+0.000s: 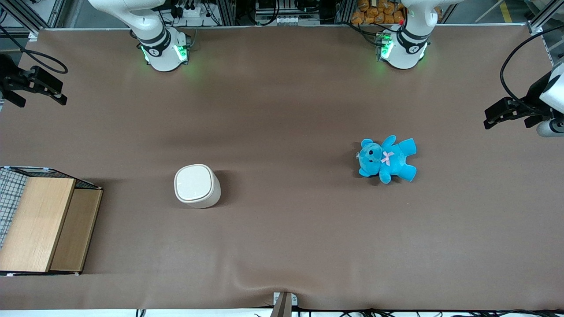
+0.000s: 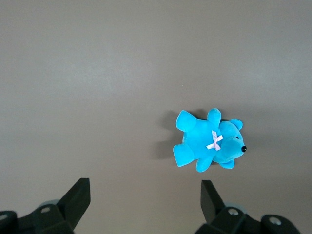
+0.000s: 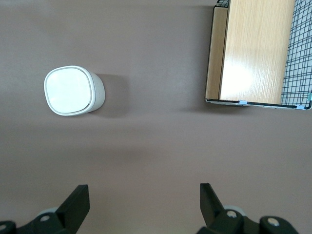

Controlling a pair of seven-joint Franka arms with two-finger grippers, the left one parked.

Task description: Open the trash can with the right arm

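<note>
Your fingers (image 3: 78,204) are spread wide with nothing between them; the gripper (image 3: 141,207) hangs high over bare table (image 3: 156,146) at the working arm's end, well apart from everything. Looking down past the fingertips, the trash can (image 3: 73,91) stands upright on the brown cloth, well away from the gripper, its flat lid (image 3: 69,89) shut and level with the rim. The wooden box (image 3: 253,51) with wire mesh lies about as far from the fingers, off to the side of the can and well apart from it.

Expect the can to be light, hollow plastic, stiff but smooth, so it probably slides or tips if you push sideways. The lid likely swings on one edge; which edge holds the hinge cannot be told. Judge the free edge first, then catch the lip there with one fingertip and lift gently. The blue teddy (image 1: 387,158) lies toward the parked arm's end, clear of your path.
</note>
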